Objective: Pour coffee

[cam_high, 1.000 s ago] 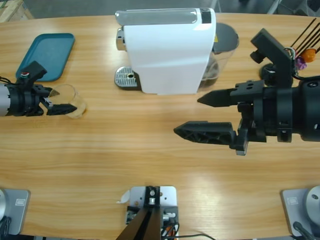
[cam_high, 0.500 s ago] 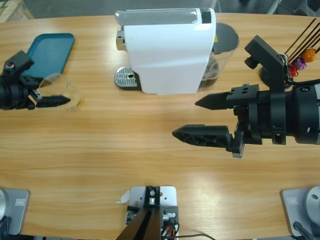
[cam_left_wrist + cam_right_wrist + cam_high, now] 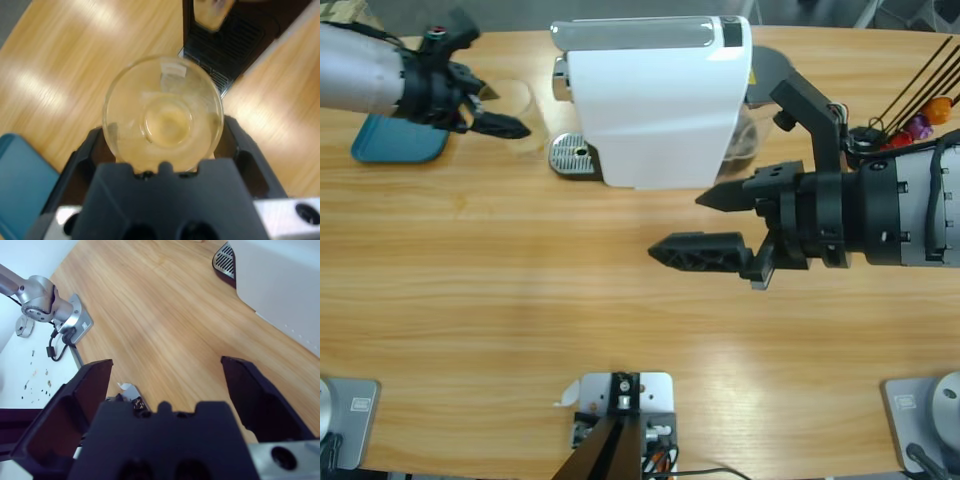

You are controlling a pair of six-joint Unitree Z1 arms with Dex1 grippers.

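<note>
Wood of the long table [image 3: 520, 300] fills the high view, its far edge carrying a white coffee machine [image 3: 655, 100] with a round metal drip grate [image 3: 575, 155] at its left foot. Behind the machine's right side stands a dark, clear water tank [image 3: 770, 85].

Next in size is the right arm, reaching in from the right edge; its gripper [image 3: 705, 225] hovers over bare table in front of the machine, fingers spread wide with nothing between them. The right wrist view shows the same gap, with only wood beyond it.

The left arm comes in from the upper left corner. Its gripper [image 3: 505, 115] has its fingers pinching a clear glass [image 3: 515, 105], held just left of the machine and beside the drip grate. In the left wrist view the glass [image 3: 162, 112] is seen mouth-on, and no coffee shows in it.

A teal tray [image 3: 395, 140] lies partly under the left arm. Small orange and purple flowers [image 3: 925, 118] sit at the far right edge.
</note>
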